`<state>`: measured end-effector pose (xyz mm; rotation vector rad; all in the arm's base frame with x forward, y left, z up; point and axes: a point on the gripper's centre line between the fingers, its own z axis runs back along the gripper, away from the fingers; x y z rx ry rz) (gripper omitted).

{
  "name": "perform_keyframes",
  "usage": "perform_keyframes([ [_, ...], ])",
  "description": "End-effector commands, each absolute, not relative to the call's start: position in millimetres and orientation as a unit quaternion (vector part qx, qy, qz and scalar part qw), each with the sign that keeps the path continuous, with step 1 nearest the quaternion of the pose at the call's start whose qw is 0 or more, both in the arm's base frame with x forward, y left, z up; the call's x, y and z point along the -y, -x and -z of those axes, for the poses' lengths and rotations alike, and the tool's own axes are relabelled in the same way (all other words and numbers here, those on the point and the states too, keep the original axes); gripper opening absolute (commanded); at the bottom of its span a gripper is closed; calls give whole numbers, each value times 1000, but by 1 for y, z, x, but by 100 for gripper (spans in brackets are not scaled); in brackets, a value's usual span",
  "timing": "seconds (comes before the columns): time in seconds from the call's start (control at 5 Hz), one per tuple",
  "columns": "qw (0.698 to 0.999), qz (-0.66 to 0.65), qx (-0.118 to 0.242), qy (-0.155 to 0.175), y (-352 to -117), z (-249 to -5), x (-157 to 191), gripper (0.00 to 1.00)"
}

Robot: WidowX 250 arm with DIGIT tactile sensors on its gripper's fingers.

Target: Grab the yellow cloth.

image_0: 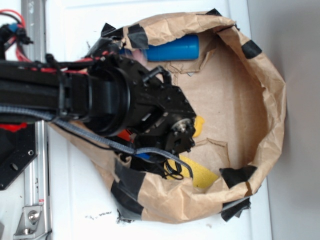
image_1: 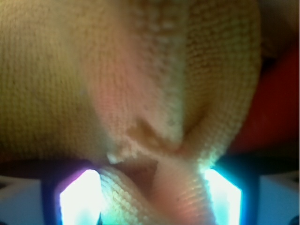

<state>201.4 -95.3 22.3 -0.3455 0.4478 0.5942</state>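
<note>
While the outside view takes in the whole scene, the wrist view is filled almost wholly by the yellow cloth (image_1: 140, 84), its knobbly weave folded and bunched right up against the lens, with a pinched fold running down between two bright glowing fingers (image_1: 77, 199) at the bottom edge. From outside, a brown paper bag (image_0: 260, 95), patched with black tape (image_0: 250, 49) and rolled open at its rim, lies on a white table (image_0: 75, 200) and holds everything else. The black robot arm (image_0: 60, 95) reaches into the bag from the left and hides much of its inside, so the gripper (image_1: 150, 197) itself cannot be seen there; in the wrist view it looks closed narrowly on the cloth's fold. Only one scrap of the cloth shows from outside, peeking out below the arm's end, on the bag's floor. A blue cylinder (image_0: 172, 48) lies inside the bag near its upper rim, well apart from the cloth. A red patch (image_1: 276, 108) shows at the wrist view's right edge, too blurred to identify.
</note>
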Motion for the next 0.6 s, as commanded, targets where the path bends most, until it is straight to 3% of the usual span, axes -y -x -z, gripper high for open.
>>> perform_keyframes([
  [0.0,956,-189,-121,188,-208,-45,91,0],
  [0.2,973,-167,0,160,-236,-96,57,0],
  [0.4,963,-212,38,160,-264,-148,23,0],
])
